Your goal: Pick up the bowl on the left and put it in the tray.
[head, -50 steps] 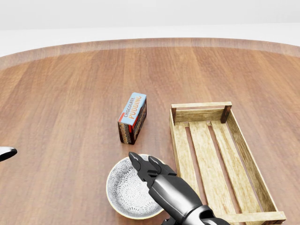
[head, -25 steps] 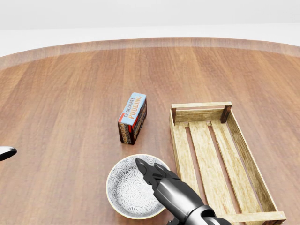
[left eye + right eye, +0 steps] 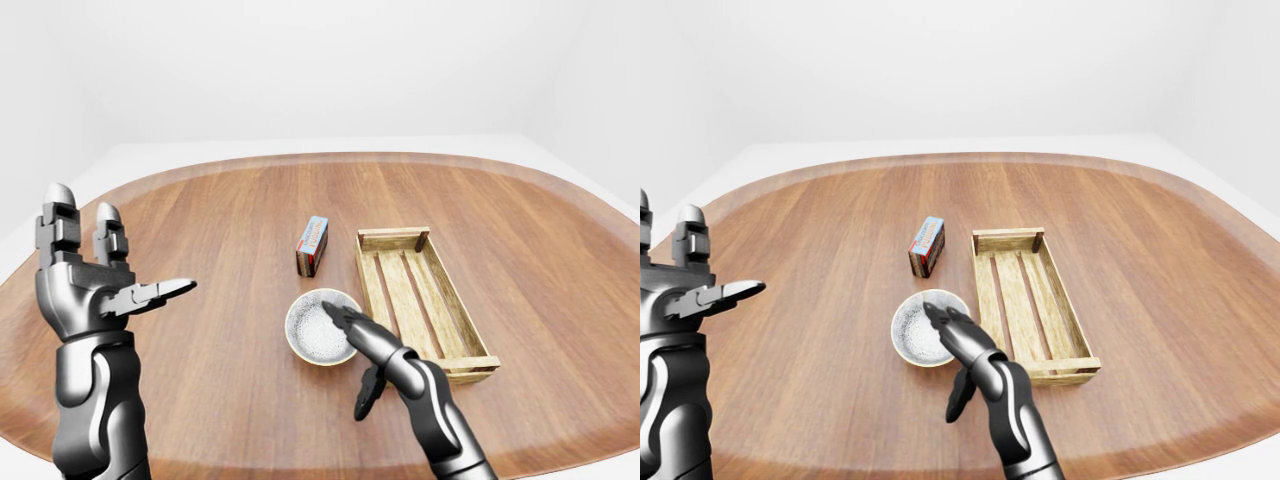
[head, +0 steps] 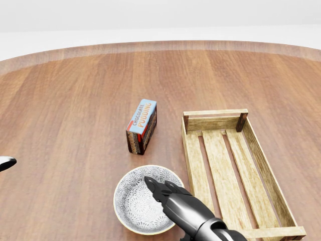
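Bowl (image 4: 131, 205) sits beside tray (image 4: 221, 155), right fingers (image 4: 154, 186) above.

Right side of bowl (image 4: 133, 203) behind right fingers (image 4: 160, 190); left fingers (image 4: 5, 163) mostly past head view's left edge.

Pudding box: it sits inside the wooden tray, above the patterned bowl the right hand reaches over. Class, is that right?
No. In the head view the pudding box stands outside the wooden tray, on the table left of it; the rest holds: patterned bowl below, right hand over it.
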Motion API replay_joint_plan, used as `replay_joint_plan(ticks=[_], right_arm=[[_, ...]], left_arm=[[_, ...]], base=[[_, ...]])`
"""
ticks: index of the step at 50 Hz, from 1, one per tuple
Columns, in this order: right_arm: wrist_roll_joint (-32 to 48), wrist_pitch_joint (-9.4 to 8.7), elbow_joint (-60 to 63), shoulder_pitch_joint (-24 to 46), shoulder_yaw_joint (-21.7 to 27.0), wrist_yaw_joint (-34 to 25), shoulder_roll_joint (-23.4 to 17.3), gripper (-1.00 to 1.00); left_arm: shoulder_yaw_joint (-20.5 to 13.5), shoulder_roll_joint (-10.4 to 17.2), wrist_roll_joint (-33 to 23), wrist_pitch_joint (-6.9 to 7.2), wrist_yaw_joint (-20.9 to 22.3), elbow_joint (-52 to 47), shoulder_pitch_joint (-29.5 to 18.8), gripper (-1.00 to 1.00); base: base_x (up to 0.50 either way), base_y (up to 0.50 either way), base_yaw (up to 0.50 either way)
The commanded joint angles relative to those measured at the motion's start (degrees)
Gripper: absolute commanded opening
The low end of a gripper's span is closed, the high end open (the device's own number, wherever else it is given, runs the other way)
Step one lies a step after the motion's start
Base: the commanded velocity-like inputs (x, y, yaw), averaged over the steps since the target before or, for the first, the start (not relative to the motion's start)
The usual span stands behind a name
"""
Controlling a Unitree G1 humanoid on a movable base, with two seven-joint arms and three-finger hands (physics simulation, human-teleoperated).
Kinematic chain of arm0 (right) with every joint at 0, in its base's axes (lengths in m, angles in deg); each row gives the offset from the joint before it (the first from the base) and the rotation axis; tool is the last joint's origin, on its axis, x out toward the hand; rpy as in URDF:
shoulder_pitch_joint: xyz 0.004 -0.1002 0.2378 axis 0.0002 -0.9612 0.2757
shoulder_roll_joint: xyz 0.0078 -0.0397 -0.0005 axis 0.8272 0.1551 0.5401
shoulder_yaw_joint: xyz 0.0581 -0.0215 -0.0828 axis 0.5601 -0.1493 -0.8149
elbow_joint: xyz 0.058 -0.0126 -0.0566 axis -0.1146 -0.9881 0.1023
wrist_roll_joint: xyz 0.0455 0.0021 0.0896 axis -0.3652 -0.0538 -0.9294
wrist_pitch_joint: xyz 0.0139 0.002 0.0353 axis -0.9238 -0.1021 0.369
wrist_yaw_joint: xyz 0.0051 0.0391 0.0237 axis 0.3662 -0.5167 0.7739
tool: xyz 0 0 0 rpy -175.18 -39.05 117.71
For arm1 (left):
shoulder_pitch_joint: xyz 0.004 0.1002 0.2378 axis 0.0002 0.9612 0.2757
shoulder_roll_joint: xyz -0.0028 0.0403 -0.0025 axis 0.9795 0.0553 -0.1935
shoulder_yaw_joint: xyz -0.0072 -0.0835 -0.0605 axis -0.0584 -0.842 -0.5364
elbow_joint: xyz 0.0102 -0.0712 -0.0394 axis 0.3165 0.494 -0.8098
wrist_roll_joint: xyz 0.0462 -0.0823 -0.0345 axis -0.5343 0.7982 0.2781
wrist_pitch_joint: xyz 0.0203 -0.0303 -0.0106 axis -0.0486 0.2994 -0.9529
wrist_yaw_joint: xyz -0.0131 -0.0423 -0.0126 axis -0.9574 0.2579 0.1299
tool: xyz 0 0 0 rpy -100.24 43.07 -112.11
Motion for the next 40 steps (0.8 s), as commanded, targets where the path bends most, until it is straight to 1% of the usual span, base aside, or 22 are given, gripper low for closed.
replay_joint_plan(ticks=[1,10,19,40], right_arm=[[2.74,0.0,-1.23,1.47,-0.41,-2.53,0.36,1.0],[4.12,0.0,-2.61,2.04,0.13,-3.53,0.65,1.0],[6.46,0.0,-3.18,2.95,0.58,-6.22,0.54,1.0],[9.02,0.0,-6.49,4.65,0.75,-7.91,1.43,1.0]], left_arm=[[0.02,0.08,0.04,0.0,-0.06,0.32,-0.14,1.0],[-0.1,0.31,0.27,0.0,-0.11,0.96,-0.4,1.0],[0.2,0.18,0.29,0.0,-0.43,0.64,-0.31,1.0],[-0.14,0.27,0.53,0.0,-0.39,0.5,-0.29,1.0]], base=[[0.0,0.0,0.0],[0.0,0.0,0.0],[0.0,0.0,0.0],[0.0,0.0,0.0]])
